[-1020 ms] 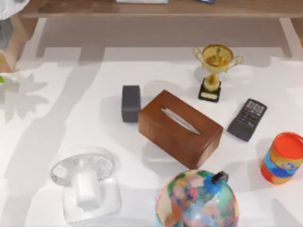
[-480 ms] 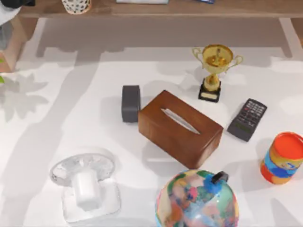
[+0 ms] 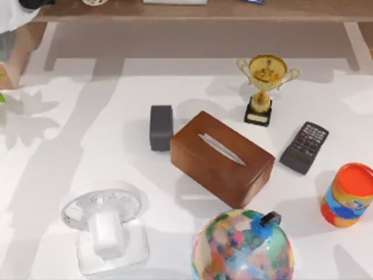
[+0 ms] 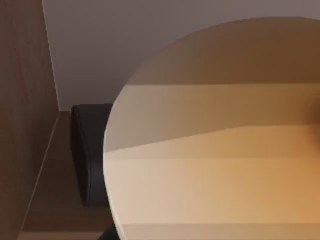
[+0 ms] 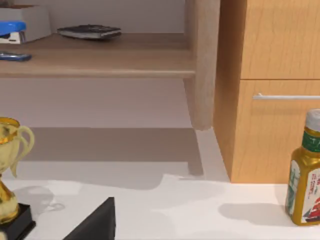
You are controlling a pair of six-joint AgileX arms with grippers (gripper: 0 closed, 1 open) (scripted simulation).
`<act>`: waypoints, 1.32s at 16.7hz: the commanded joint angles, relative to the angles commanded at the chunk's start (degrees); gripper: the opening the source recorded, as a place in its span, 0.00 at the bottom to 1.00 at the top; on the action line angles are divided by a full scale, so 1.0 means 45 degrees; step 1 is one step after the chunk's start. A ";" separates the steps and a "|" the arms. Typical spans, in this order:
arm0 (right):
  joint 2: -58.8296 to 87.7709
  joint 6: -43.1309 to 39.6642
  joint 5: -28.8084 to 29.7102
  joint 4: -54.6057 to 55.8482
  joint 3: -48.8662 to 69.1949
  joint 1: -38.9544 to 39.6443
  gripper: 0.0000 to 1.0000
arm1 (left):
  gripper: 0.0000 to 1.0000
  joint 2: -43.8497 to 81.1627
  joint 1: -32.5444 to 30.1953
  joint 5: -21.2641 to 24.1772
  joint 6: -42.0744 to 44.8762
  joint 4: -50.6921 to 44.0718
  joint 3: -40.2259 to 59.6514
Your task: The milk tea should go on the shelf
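Observation:
The milk tea (image 4: 215,150) is an orange-tan cup right in front of the left wrist camera. Only a sliver of its pale, dotted base (image 3: 96,2) shows at the far edge of the top view, over the wooden shelf (image 3: 233,10). My left gripper (image 3: 36,3) reaches in at the far left corner and is shut on the cup. A dark finger (image 4: 87,155) sits beside the cup, above the shelf board (image 4: 50,205) and near its side support (image 4: 22,100). My right arm's wrist camera faces the shelf (image 5: 100,57) from the table's right side.
On the white table stand a brown tissue box (image 3: 221,158), a gold trophy (image 3: 265,87), a calculator (image 3: 304,147), an orange-and-blue can (image 3: 348,195), a globe (image 3: 242,248), a dark block (image 3: 161,127) and a clear fan (image 3: 105,230). A bottle (image 5: 305,175) stands by the cabinet (image 5: 275,50).
The cup's base came into the top view over the shelf's left end, then slid toward the far edge. The left gripper shifted slightly right with it.

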 joint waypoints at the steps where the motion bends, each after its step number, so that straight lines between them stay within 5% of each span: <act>1: 0.0000 0.0000 0.0000 0.0000 0.0000 0.0000 1.00 | 0.00 0.0426 -0.0051 -0.0223 0.0194 0.0299 0.0295; 7: 0.0000 0.0000 0.0000 0.0000 0.0000 0.0000 1.00 | 0.00 0.1001 -0.0124 -0.0579 0.0477 0.0696 0.0711; 20: 0.0000 0.0000 0.0000 0.0000 0.0000 0.0000 1.00 | 0.98 0.1001 -0.0124 -0.0579 0.0477 0.0696 0.0711; 22: 0.0000 0.0000 0.0000 0.0000 0.0000 0.0000 1.00 | 1.00 0.1001 -0.0124 -0.0579 0.0477 0.0696 0.0711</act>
